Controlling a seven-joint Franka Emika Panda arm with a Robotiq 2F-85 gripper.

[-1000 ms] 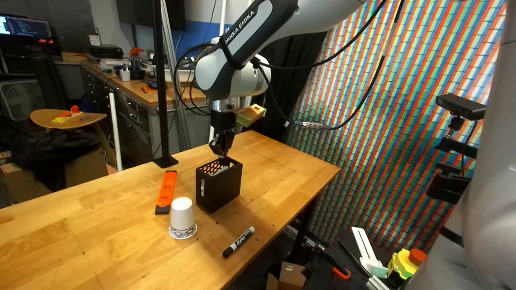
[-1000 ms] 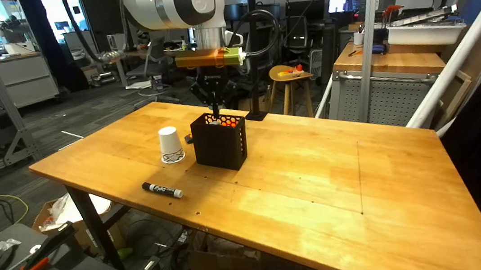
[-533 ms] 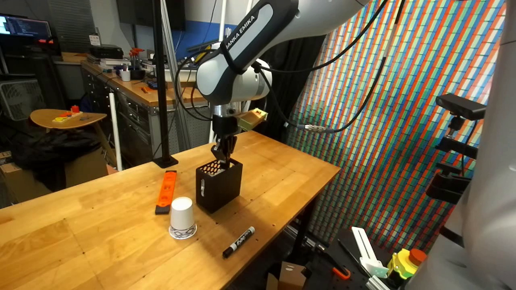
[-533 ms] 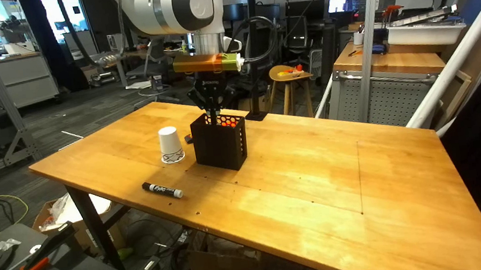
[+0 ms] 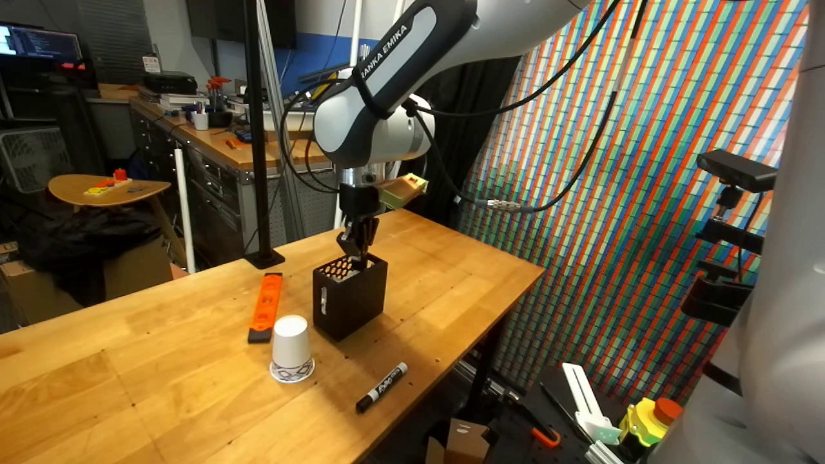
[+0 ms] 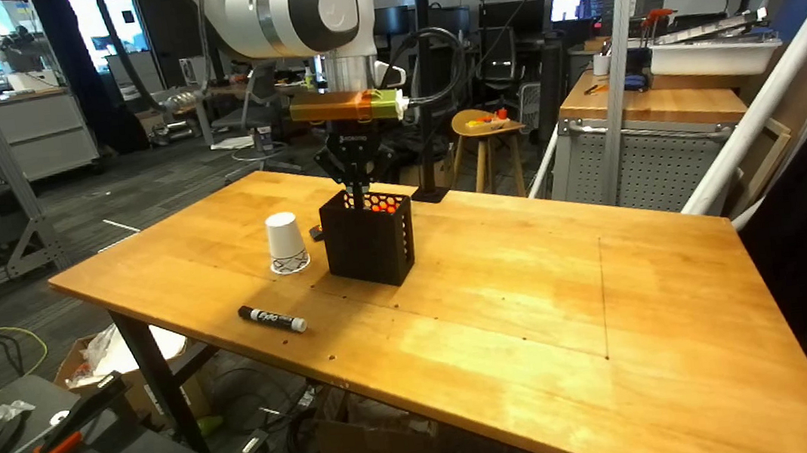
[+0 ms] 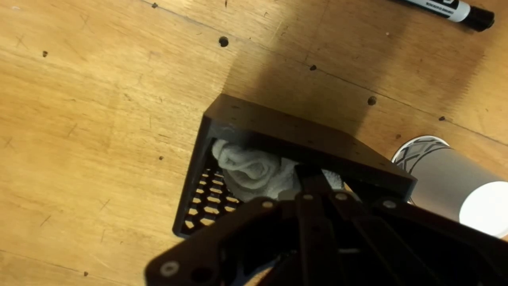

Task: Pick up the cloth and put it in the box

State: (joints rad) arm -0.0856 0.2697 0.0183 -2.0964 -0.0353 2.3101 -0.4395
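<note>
Cloth (image 7: 251, 169) may pull out of the box (image 7: 285, 123) on lifting if snagged by the gripper (image 6: 360, 202); fingers (image 7: 312, 180) look together, clamping I cannot tell.

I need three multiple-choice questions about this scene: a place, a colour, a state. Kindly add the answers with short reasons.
1. Where is the cloth?
A) on the stool
B) inside the box
C) on the floor

2. What colour is the box?
A) black
B) white
C) green

3. How is the cup placed?
A) right way up
B) on its side
C) upside down

1B: the wrist view, from above, shows it inside.
2A: both exterior views show it black.
3C: its closed, narrower end faces up.
</note>
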